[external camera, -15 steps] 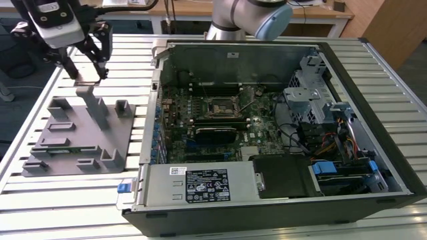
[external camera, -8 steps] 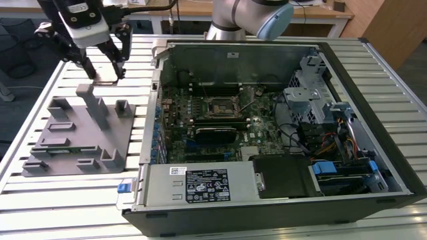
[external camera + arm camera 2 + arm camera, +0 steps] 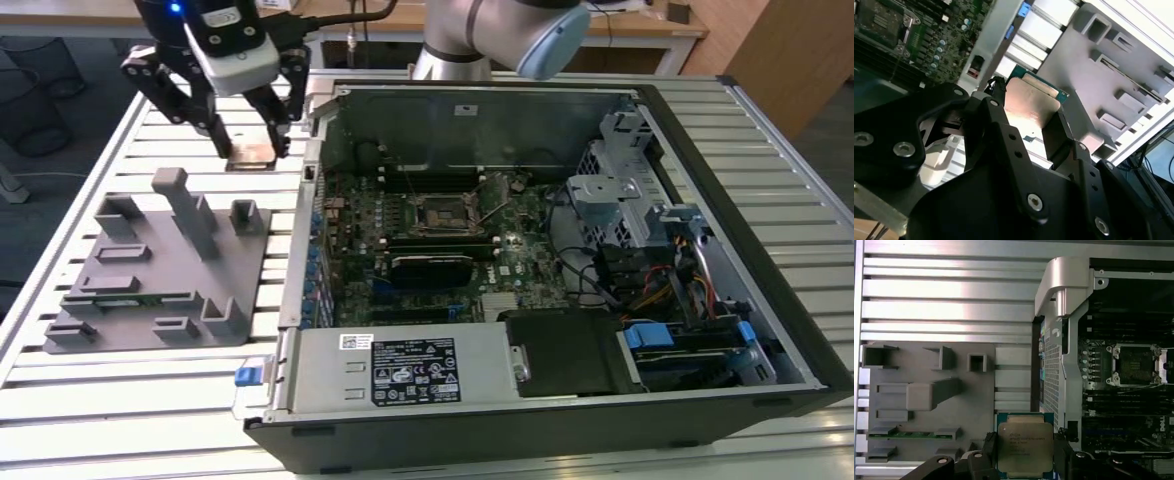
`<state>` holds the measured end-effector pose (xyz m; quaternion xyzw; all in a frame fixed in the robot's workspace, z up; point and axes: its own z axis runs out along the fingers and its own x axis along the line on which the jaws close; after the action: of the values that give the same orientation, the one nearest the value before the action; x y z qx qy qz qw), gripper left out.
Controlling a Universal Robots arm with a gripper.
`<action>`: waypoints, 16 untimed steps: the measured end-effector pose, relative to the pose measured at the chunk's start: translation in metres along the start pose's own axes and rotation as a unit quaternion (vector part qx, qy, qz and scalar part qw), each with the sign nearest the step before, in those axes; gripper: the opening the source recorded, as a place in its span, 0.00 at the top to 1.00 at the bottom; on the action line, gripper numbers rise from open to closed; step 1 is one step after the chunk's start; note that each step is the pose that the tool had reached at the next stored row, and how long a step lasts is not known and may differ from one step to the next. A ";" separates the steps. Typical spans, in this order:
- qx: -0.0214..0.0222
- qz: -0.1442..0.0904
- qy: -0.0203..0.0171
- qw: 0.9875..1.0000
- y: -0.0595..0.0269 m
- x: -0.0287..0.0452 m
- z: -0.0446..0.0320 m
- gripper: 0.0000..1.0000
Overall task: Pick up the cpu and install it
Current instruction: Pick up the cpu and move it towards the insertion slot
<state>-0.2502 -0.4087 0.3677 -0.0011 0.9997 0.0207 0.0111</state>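
The cpu [image 3: 1025, 445] is held clamped in the gripper [image 3: 254, 148] above the table [image 3: 80, 400].
The fingers [image 3: 988, 452] are closed on two opposite edges of the cpu, whose silver top is seen in the first wrist view. It is held between the grey tray [image 3: 80, 290] and the open case [image 3: 561, 400]. The socket [image 3: 441, 213] on the board is seen well apart from it.
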 end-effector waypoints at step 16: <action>0.000 0.000 0.000 1.000 -0.0002 -0.0727 0.0017 0.46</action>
<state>-0.1775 -0.4087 0.3676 -0.0011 0.9997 0.0208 0.0112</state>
